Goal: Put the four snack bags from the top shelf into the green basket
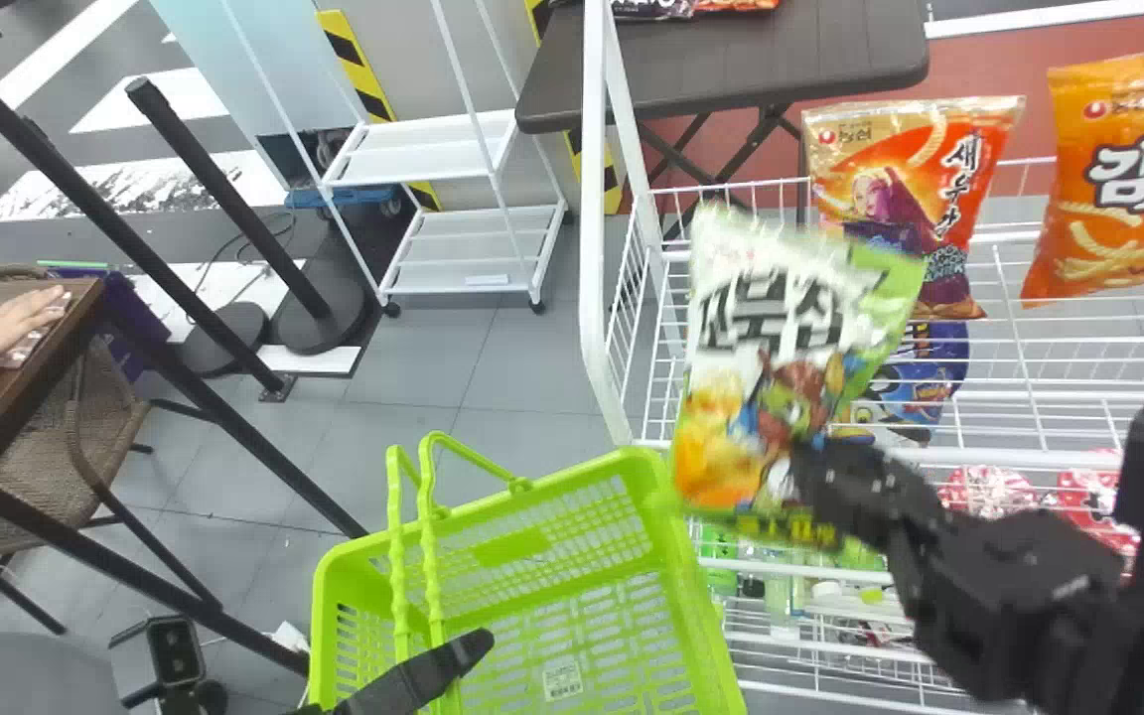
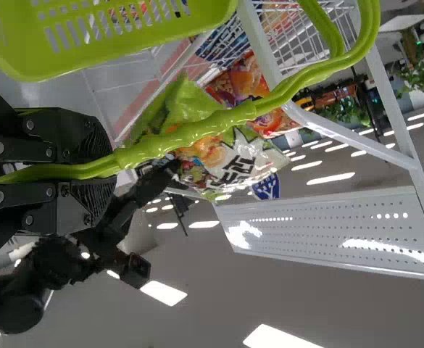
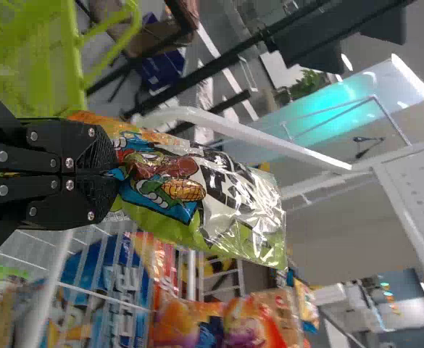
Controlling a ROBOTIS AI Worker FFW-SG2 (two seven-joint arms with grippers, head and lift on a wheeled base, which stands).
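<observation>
White rack (image 1: 593,199) beyond the right claw (image 3: 114,172); its pinched snack bag (image 1: 781,338), carried low, could snag the green basket (image 1: 694,596), handle (image 2: 190,135) clenched by the left claw (image 2: 110,168).

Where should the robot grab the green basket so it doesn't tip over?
By its handles, I think, near their middle, coming from above. They are thin bars running side by side over the open top, so a hand could close across both. Grabbing the rim at one side would probably make it tip.
</observation>
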